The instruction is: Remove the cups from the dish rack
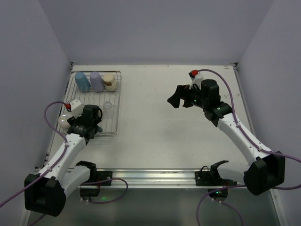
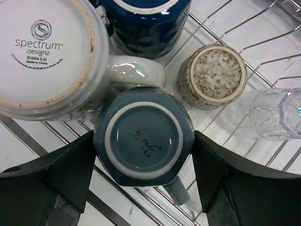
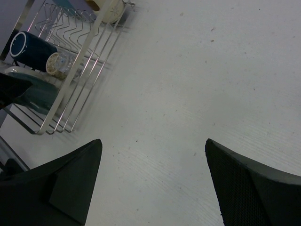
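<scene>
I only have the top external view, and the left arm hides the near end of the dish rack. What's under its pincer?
Observer: The left wrist view shows an upside-down grey-blue six-sided cup sitting between the fingers of the left pincer; whether they press it, I cannot tell.
Operator: Anything crowding it?
Observer: An inverted white mug, its handle right beside that cup's far edge.
Operator: What else does the arm hide?
Observer: A navy mug and a small speckled cup, just beyond those two.
</scene>
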Controlling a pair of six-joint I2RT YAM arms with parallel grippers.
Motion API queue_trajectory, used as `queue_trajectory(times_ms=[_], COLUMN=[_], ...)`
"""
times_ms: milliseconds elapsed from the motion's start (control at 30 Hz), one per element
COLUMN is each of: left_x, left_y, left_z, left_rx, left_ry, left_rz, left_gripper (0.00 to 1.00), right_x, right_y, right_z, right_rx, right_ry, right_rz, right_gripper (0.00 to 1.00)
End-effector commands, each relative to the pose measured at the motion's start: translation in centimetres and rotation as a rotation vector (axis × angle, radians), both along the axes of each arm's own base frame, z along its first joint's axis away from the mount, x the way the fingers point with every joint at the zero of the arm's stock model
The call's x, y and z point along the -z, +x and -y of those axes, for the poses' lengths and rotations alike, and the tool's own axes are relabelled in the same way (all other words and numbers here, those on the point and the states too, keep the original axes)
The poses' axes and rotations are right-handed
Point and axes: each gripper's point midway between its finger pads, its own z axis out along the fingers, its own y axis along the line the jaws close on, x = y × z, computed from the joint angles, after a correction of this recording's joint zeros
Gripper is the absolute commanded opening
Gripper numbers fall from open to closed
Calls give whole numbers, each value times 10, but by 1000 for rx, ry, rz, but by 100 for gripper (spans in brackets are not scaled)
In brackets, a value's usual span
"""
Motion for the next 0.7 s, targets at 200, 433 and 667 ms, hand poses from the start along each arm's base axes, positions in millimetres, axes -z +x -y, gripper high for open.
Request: queue_trajectory(times_ms=[200,433,667], left_x=[-18,-66,-129], left_y=[13,13,-1], left_z=[9,28,46], left_rx=[47,187,312], left_ry=[-44,-101,-161], left_rz=[101,215,359], left_gripper=[30,12,9], right_x=[-21,-34,-56], right_y=[-6,-13,-26], right_z=[-5,-19,-45], right_rx=[-23,-59,-105], right_ry=[57,164,377], right_rz=[67,75,54], right_gripper=[93,92,92])
